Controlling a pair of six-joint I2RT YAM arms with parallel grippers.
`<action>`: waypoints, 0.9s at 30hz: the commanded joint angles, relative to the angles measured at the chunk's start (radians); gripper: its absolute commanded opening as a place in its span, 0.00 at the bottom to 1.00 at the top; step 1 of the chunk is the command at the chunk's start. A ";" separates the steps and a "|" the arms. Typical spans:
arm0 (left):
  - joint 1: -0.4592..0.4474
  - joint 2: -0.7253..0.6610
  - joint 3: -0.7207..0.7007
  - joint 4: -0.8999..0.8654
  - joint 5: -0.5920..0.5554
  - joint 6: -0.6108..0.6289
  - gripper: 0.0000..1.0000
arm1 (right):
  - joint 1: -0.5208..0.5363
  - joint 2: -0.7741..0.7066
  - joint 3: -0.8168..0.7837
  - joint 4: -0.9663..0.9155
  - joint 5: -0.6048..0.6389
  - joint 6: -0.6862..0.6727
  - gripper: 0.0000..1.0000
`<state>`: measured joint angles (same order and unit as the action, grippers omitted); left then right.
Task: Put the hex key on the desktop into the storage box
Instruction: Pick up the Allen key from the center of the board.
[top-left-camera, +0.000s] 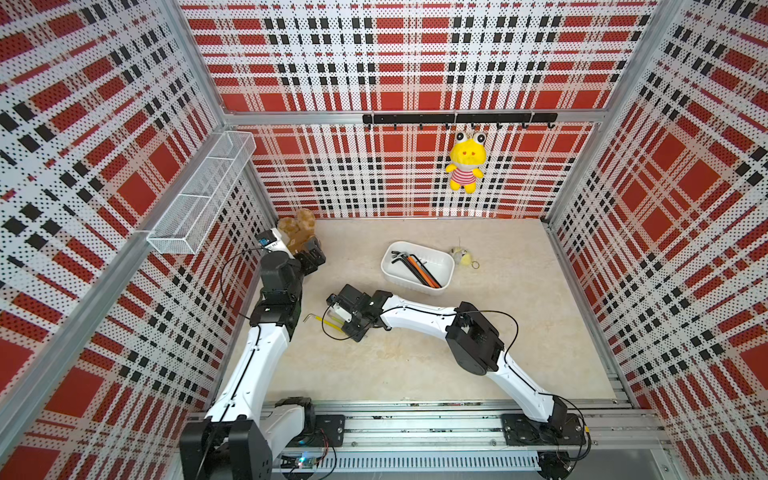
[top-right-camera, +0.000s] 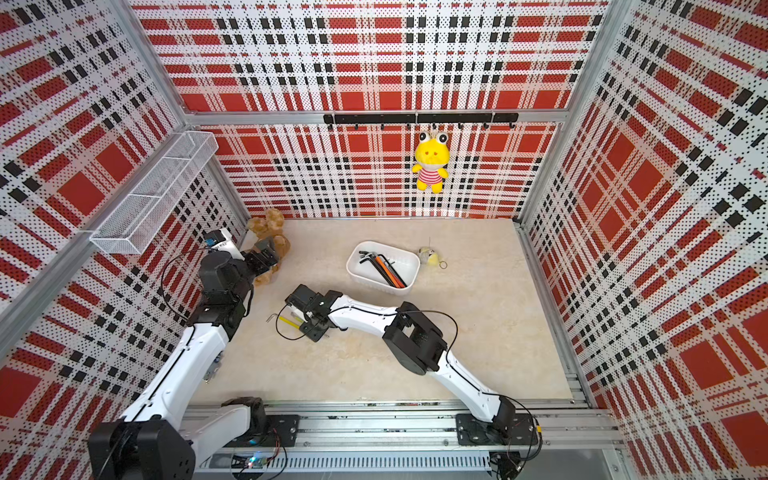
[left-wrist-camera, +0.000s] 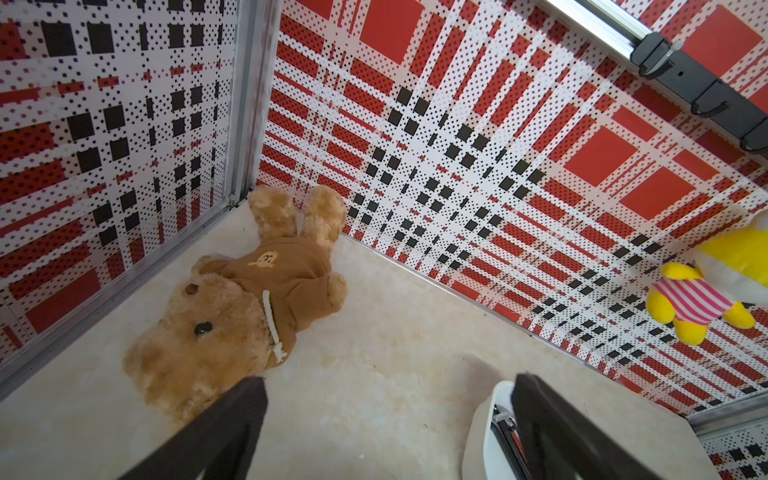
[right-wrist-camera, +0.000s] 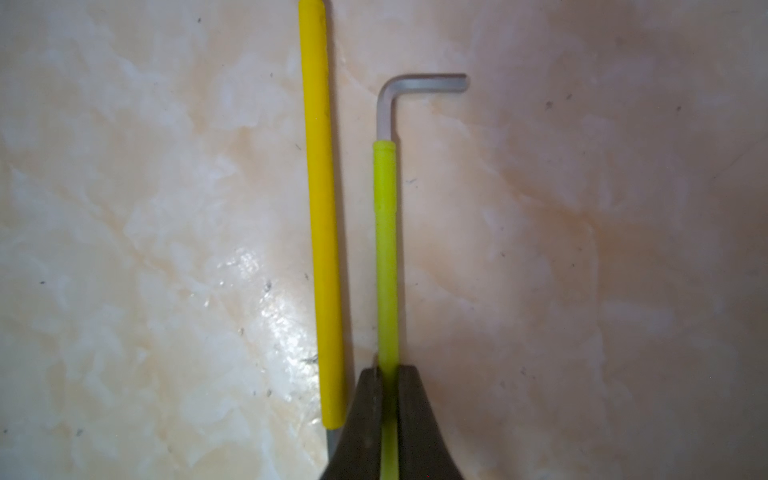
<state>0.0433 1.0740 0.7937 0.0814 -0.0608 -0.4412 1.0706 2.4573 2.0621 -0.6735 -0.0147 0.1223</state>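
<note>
Down on the desktop (right-wrist-camera: 582, 249), the right gripper (right-wrist-camera: 388, 374) is pinched tight on the lime-green hex key (right-wrist-camera: 386, 249), jaws biting the sleeve far from the bend. A yellow hex key (right-wrist-camera: 322, 208) lies just beside it, parallel. Best play, I'd say: lift straight up so the neighbour isn't dragged, hold it level, then lay it lengthwise in the white storage box (top-left-camera: 415, 289) among the other keys. The left gripper (left-wrist-camera: 386, 428) hangs open by the teddy bear (left-wrist-camera: 232, 307).
</note>
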 joint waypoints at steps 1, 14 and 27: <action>0.010 -0.020 0.000 0.017 -0.004 0.004 0.99 | -0.022 -0.028 -0.040 -0.036 0.004 0.010 0.00; 0.010 -0.022 -0.002 0.017 -0.001 0.002 0.99 | -0.109 -0.212 -0.208 0.104 0.007 -0.033 0.00; 0.010 -0.019 -0.009 0.018 0.001 -0.001 0.99 | -0.231 -0.358 -0.234 0.165 0.001 -0.059 0.00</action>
<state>0.0444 1.0706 0.7937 0.0818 -0.0605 -0.4423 0.8692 2.1601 1.8278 -0.5369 -0.0219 0.0750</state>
